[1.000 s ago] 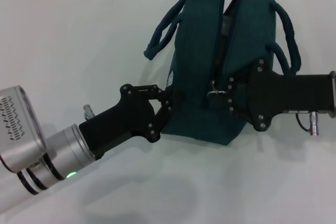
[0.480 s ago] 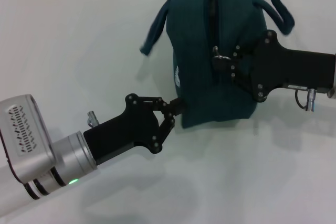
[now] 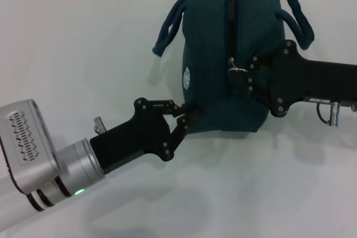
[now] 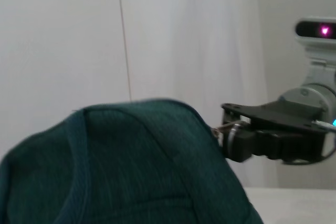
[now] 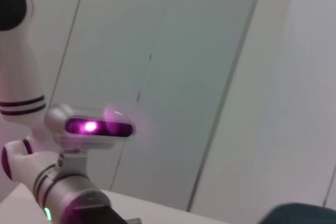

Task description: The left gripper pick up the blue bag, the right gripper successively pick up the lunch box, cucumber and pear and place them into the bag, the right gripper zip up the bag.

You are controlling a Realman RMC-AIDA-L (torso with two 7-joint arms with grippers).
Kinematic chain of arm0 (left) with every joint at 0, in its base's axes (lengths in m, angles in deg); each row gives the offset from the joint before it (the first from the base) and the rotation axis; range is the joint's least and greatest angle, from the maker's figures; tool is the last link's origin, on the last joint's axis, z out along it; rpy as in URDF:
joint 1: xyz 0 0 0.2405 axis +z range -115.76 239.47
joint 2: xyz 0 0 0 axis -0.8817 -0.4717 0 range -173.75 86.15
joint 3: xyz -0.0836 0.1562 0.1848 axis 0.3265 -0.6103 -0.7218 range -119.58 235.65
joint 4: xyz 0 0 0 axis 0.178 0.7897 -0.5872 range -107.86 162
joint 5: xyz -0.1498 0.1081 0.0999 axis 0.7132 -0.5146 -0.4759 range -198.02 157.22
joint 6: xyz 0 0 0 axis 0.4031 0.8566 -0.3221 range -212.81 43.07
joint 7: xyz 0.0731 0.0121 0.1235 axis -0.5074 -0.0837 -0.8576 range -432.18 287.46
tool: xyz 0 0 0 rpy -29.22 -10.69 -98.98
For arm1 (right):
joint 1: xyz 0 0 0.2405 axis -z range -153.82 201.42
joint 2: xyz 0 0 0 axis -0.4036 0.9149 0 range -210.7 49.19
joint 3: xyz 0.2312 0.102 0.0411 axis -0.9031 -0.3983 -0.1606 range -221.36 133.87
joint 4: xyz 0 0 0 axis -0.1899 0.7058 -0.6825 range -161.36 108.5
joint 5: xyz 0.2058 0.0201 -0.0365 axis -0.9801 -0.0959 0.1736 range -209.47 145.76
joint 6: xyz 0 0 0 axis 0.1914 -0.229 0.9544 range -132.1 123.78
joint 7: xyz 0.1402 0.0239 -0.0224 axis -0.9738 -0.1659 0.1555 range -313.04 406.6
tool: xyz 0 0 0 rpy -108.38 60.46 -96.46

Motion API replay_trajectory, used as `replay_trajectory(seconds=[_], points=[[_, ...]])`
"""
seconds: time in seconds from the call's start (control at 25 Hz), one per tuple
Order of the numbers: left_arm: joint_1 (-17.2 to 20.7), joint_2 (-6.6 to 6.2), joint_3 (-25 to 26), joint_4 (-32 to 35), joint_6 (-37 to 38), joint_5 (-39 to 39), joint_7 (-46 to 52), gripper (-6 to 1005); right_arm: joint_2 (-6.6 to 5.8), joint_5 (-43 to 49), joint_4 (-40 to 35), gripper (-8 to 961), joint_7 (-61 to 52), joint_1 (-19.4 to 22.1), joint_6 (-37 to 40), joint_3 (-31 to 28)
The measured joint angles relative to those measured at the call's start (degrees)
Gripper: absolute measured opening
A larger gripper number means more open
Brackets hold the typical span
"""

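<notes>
The blue bag stands upright on the white table, its zipper seam running up the near end with the metal ring pull partway up. The right gripper presses against the bag's right side, fingers pinched on that ring pull. The left gripper is clamped on the bag's lower left corner.

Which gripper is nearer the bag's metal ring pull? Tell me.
Right. The right gripper is at the ring pull on the blue bag; the left gripper grips the bag's lower corner.
</notes>
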Motion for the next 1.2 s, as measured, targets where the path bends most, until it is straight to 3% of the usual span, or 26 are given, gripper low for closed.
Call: replay_trajectory(seconds=[0.12,0.36,0.44,0.68,1.08,1.2], points=[[0.2,0.02,0.4,-0.5,0.5,1.1,0.0,22,0.0,0.0,0.0,19,0.0,-0.1,0.3,0.1],[-0.1,0.02,0.4,-1.7,-0.5,3.3,1.6,205,-0.01,0.1,-0.3,19,0.1,-0.3,0.3,0.7],[-0.1,0.02,0.5,-1.6,-0.8,3.6,2.6,405,0.0,0.1,-0.3,19,0.2,-0.4,0.3,1.0],[-0.2,0.01,0.5,-1.5,-2.9,5.6,3.0,641,0.0,0.1,-0.4,20,0.2,-0.8,0.2,1.3],[-0.8,0.02,0.2,-1.5,-5.6,6.7,2.7,866,0.0,-0.1,-0.4,20,0.3,-0.9,-0.2,1.3],[-2.0,0.02,0.1,-1.9,-7.2,6.6,2.9,871,0.0,-0.2,-0.4,20,0.4,-0.9,-0.3,1.3]])
